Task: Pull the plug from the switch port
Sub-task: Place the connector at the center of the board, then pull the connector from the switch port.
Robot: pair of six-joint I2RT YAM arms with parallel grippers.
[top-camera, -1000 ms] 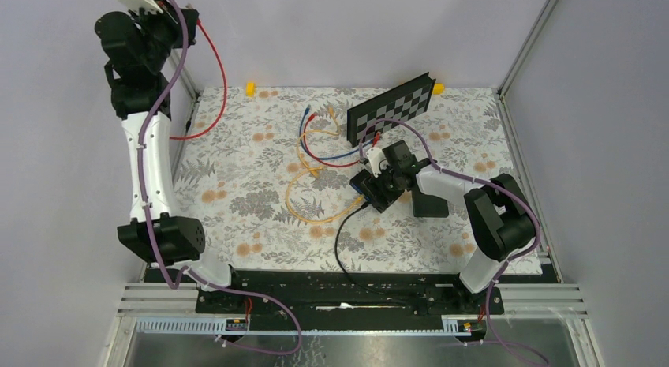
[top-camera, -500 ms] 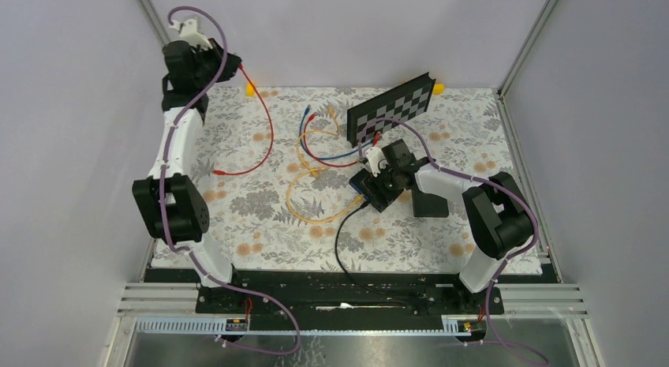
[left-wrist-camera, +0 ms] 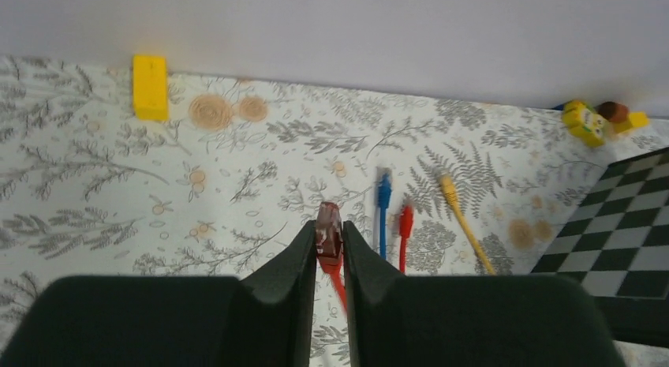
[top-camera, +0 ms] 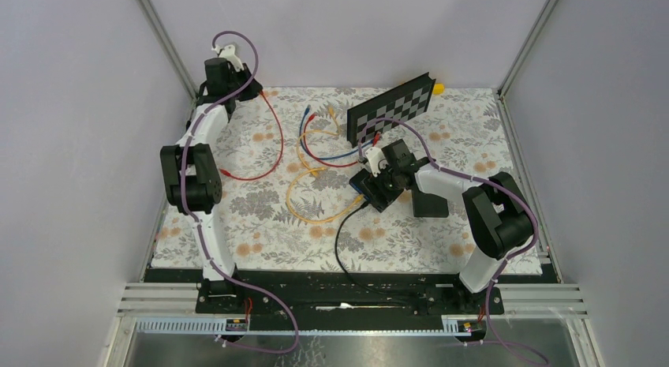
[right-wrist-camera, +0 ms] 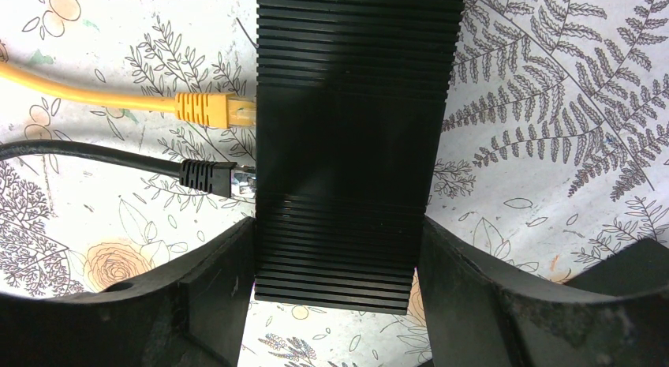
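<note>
The black ribbed switch (top-camera: 377,191) lies right of the table's middle. My right gripper (top-camera: 386,180) grips it, one finger against each side, as the right wrist view (right-wrist-camera: 338,234) shows. A yellow plug (right-wrist-camera: 213,109) and a black plug (right-wrist-camera: 209,177) sit in ports on the switch's (right-wrist-camera: 355,130) left face. My left gripper (top-camera: 246,87) is at the back left, shut on a red plug (left-wrist-camera: 328,227) held above the cloth. Its red cable (top-camera: 272,146) trails down to the table.
Loose blue (left-wrist-camera: 384,192), red (left-wrist-camera: 405,221) and yellow (left-wrist-camera: 448,185) plugs lie at the back middle. A yellow block (left-wrist-camera: 150,86) sits by the back wall. A checkerboard panel (top-camera: 394,106) leans at the back right. Yellow and black cables loop left of the switch.
My left arm has swung from high at the far left in over the table's back left corner, carrying the red plug and dragging its cable rightward. The right arm has not moved.
</note>
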